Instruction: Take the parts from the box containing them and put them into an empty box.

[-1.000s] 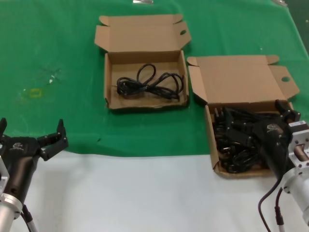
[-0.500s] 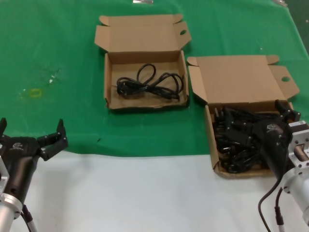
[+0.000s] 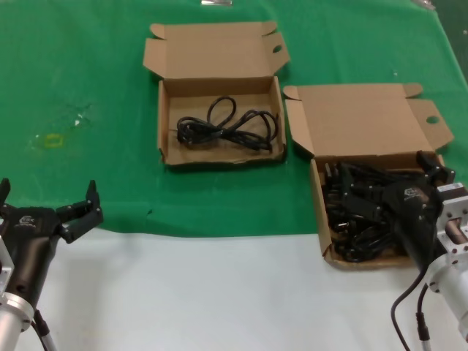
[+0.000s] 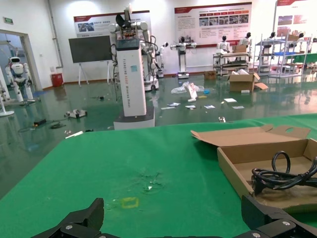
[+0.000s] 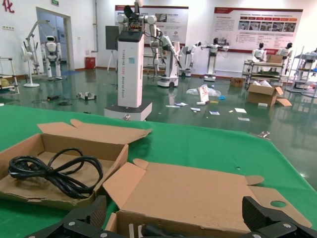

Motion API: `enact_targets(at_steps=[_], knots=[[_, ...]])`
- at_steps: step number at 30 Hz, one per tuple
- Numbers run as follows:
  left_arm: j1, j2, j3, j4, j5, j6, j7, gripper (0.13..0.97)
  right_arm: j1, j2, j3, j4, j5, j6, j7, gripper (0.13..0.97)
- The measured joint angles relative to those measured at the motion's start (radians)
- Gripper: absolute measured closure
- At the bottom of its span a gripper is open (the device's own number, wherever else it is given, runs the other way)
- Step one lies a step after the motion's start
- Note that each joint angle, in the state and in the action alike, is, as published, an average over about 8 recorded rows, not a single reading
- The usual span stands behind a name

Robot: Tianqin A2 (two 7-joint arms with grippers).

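Green cloth (image 3: 88,80) spreads bare beside left tool (image 3: 45,201), spread.

Two open cardboard boxes lie on the cloth-covered table (image 3: 88,73). The far box (image 3: 219,121) holds one power cord (image 3: 227,126). The near box (image 3: 365,183) sits just beside it to the right and closer to the robot, with a pile of power cords (image 3: 358,212) in it. The right gripper (image 3: 428,175) hangs over this pile. The left gripper (image 3: 47,205) is well apart, at the near left edge of the cloth.
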Motion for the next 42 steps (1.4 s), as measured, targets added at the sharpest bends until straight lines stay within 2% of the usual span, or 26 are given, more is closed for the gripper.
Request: enact_targets(at_steps=[42], knots=[[0.000,0.000,0.000,0.000,0.000,0.000,0.000,0.132,0.000,0.000,0.000,0.000,0.000,0.000,0.000,0.129]])
